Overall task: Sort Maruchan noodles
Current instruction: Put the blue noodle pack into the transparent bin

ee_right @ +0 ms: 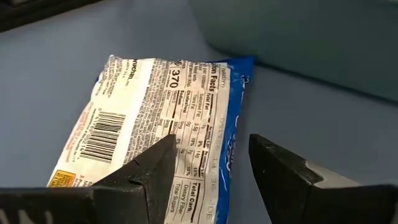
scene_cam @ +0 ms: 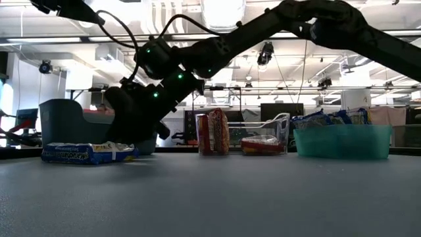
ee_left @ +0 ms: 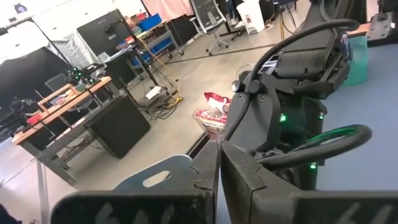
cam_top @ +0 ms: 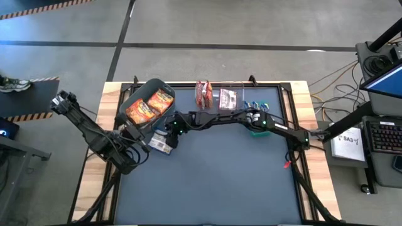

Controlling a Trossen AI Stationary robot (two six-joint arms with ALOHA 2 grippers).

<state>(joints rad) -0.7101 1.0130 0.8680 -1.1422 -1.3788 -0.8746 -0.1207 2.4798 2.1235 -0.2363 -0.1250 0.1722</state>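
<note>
Right claw (ee_right: 208, 171) gapes over blue-and-white packet (ee_right: 161, 124); overhead hides its label

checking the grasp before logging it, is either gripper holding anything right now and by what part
Nothing is held. The right gripper hangs open over the flat blue-and-white plastic noodle packet lying on the table, fingers not closed on it. The left gripper is shut and empty.

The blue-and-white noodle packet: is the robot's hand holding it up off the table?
No, the blue-and-white packet lies flat on the table.
</note>
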